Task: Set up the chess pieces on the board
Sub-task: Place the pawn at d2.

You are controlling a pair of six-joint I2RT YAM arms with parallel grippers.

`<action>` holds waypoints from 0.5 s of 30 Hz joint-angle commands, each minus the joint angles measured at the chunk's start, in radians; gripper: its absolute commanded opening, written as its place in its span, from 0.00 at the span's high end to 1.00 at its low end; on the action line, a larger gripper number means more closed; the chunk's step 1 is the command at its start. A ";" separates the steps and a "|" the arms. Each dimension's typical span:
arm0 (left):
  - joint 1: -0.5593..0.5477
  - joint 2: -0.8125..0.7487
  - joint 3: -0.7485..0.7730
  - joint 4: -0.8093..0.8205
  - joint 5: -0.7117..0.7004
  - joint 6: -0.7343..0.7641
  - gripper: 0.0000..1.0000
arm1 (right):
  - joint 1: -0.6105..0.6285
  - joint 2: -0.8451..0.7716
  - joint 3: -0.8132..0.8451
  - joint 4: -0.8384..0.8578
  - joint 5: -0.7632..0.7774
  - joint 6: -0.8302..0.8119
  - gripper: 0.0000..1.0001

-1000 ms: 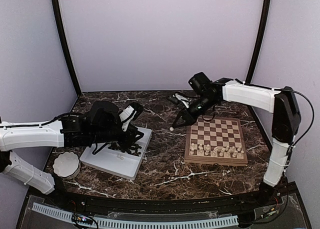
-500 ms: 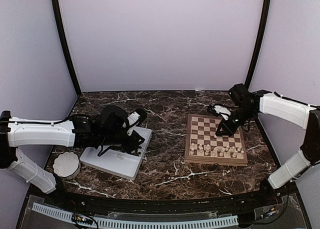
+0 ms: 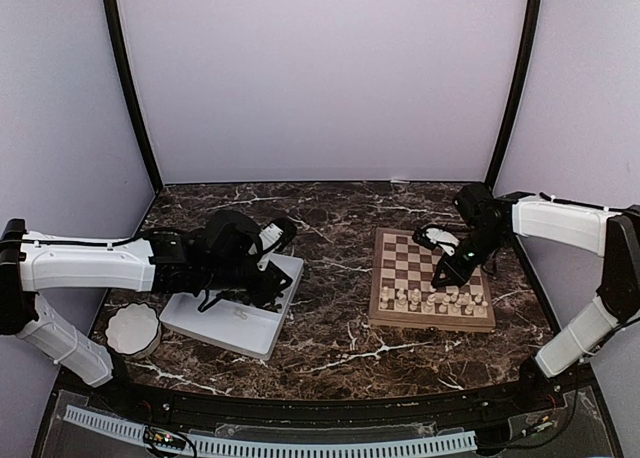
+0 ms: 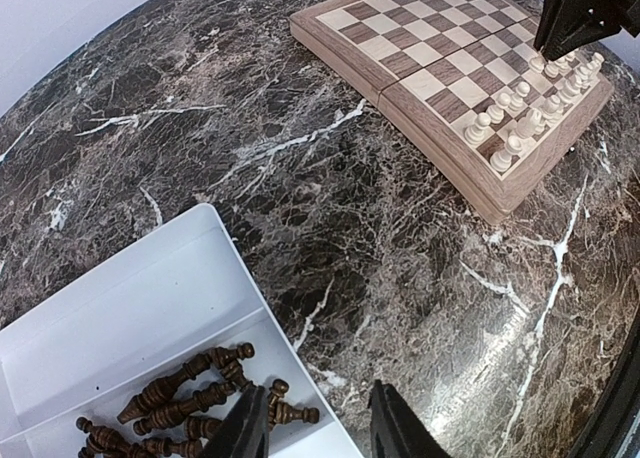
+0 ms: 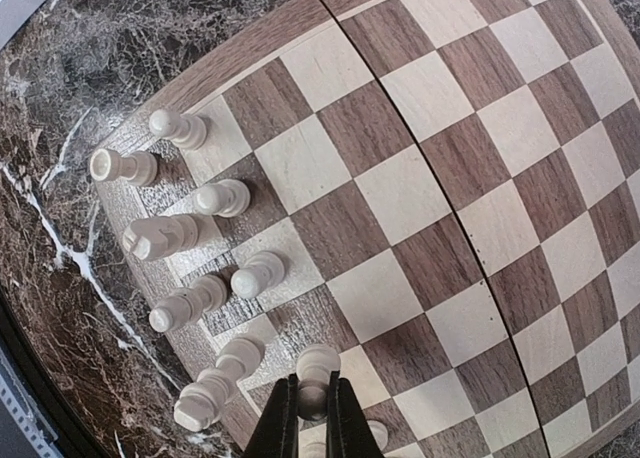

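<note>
right wrist view: the right gripper (image 5: 308,408), clamped on a pale pawn (image 5: 317,363), had swung from beside the board (image 5: 470,128) to its pale rows, so one more piece appeared ready to seat; the left gripper (image 4: 320,428) hung, fingers parted, over dark pieces (image 4: 180,403) in the tray (image 4: 100,318).

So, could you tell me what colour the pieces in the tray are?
The pieces are dark brown; left wrist view.
</note>
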 commanded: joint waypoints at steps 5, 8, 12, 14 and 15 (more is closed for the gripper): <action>0.007 -0.026 -0.007 -0.010 -0.004 -0.021 0.63 | 0.000 0.025 -0.007 0.021 -0.031 -0.016 0.92; 0.007 -0.024 -0.008 -0.012 -0.004 -0.024 0.63 | 0.003 0.032 -0.009 0.024 -0.038 -0.013 0.91; 0.007 -0.024 -0.009 -0.013 -0.006 -0.023 0.63 | 0.006 0.047 -0.008 0.031 -0.038 -0.009 0.90; 0.007 -0.023 -0.010 -0.013 -0.008 -0.023 0.63 | 0.008 0.056 -0.005 0.040 -0.037 -0.003 0.90; 0.007 -0.021 -0.011 -0.013 -0.007 -0.023 0.63 | 0.008 0.062 -0.003 0.042 -0.037 -0.002 0.90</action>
